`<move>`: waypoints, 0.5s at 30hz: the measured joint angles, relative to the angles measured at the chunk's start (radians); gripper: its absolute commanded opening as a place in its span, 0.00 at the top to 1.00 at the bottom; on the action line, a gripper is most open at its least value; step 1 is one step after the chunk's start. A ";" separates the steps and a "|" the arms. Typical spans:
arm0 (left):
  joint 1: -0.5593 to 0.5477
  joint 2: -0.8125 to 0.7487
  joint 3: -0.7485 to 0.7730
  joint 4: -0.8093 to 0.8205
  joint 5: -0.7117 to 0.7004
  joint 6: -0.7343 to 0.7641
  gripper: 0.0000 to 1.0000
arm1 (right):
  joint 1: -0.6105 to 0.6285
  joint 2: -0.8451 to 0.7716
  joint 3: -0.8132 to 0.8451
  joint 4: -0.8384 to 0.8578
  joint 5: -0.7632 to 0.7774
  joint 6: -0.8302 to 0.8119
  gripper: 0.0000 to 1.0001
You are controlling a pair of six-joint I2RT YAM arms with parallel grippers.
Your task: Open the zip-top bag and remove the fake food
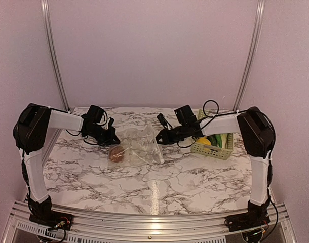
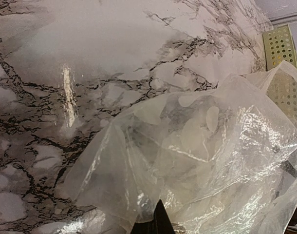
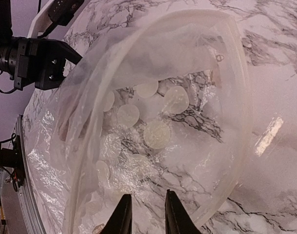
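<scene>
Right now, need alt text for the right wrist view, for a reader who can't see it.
A clear zip-top bag fills the view, its mouth gaping toward the camera, with the marble table showing through the film. The right gripper shows two dark fingertips, apart, at the bottom edge. The left gripper sits at the bag's far side, upper left.

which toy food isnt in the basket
The brown round one, at the bag's left end; the yellow piece and green ones lie in the basket.
</scene>
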 measured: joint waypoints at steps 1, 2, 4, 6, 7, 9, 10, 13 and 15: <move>0.000 0.000 0.000 0.004 0.003 -0.003 1.00 | 0.000 0.015 0.005 0.012 -0.009 0.003 0.78; 0.000 0.001 0.000 0.009 0.006 -0.006 1.00 | 0.000 0.028 0.009 0.021 -0.019 0.007 0.78; 0.000 0.004 0.000 0.020 0.013 -0.015 1.00 | 0.000 0.055 0.014 0.048 -0.044 0.016 0.77; 0.001 0.009 0.000 0.027 0.019 -0.022 1.00 | 0.002 0.082 0.015 0.072 -0.073 0.028 0.75; 0.001 0.013 0.000 0.031 0.021 -0.026 1.00 | 0.003 0.093 0.015 0.082 -0.089 0.034 0.75; 0.001 0.019 0.000 0.034 0.022 -0.033 1.00 | 0.007 0.106 0.019 0.098 -0.116 0.047 0.68; 0.001 0.021 0.000 0.034 0.022 -0.037 0.99 | 0.010 0.113 0.026 0.103 -0.130 0.054 0.65; 0.002 0.021 0.003 0.034 0.025 -0.045 0.78 | 0.022 0.132 0.056 0.130 -0.168 0.077 0.59; 0.003 0.021 0.010 0.034 0.027 -0.061 0.65 | 0.031 0.142 0.070 0.151 -0.191 0.093 0.58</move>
